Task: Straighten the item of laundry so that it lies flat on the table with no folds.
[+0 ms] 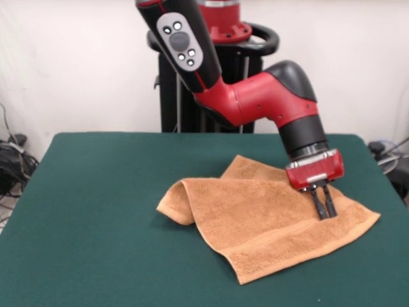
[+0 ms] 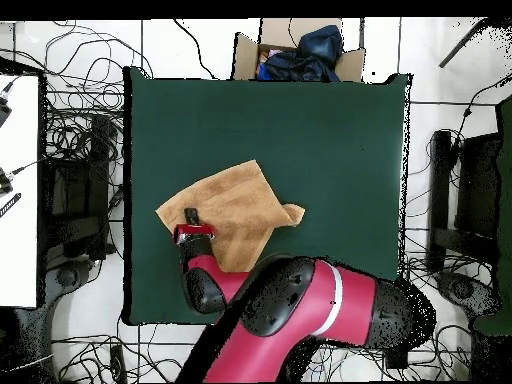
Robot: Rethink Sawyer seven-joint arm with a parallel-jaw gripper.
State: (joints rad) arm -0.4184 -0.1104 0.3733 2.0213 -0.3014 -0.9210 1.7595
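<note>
The orange-tan towel lies on the green table, right of centre. Its left end is folded over and humped up, and a far corner peeks out from behind. My gripper stands on the towel's right part, near its right corner. Its fingers are close together with their tips pressed into the cloth. In the overhead view the towel lies left of the middle of the table, and the gripper is at the towel's left corner. The arm hides part of the towel's near edge there.
The red arm reaches down from the pedestal at the table's far side. A cardboard box holding blue cloth stands beyond the table's edge opposite the robot. Cables lie on the floor around the table.
</note>
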